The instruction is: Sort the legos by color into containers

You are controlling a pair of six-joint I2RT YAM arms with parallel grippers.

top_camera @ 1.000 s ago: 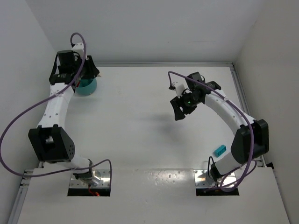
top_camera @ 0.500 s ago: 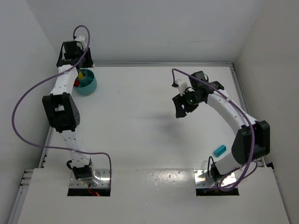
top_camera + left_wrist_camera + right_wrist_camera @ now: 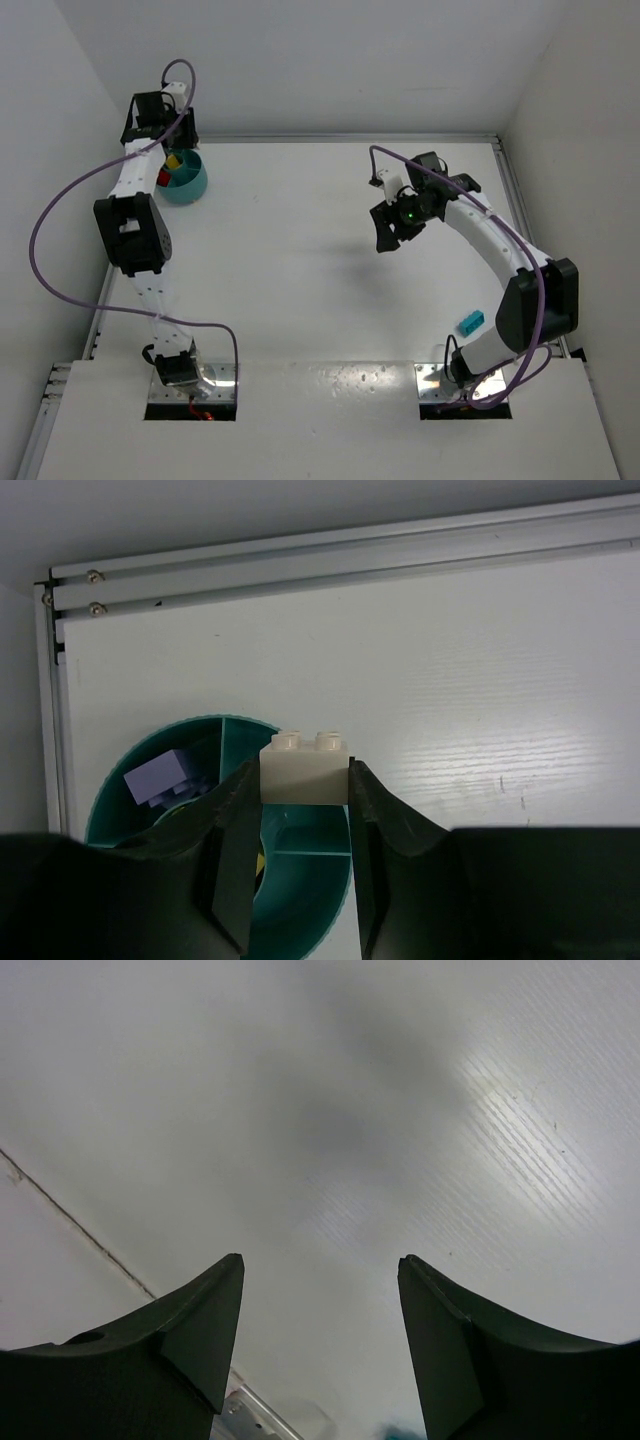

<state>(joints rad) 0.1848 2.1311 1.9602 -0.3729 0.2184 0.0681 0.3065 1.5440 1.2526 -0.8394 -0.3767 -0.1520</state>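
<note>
White lego [image 3: 305, 777] | studs up, long axis jaw-to-jaw | left jaws grip it | right jaws apart

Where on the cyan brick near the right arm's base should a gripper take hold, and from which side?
Come from straight above: the cyan brick lies flat on the table with free space around it. Pinch its two long side faces across the narrow width, with the fingers turned to match its diagonal lie.
</note>
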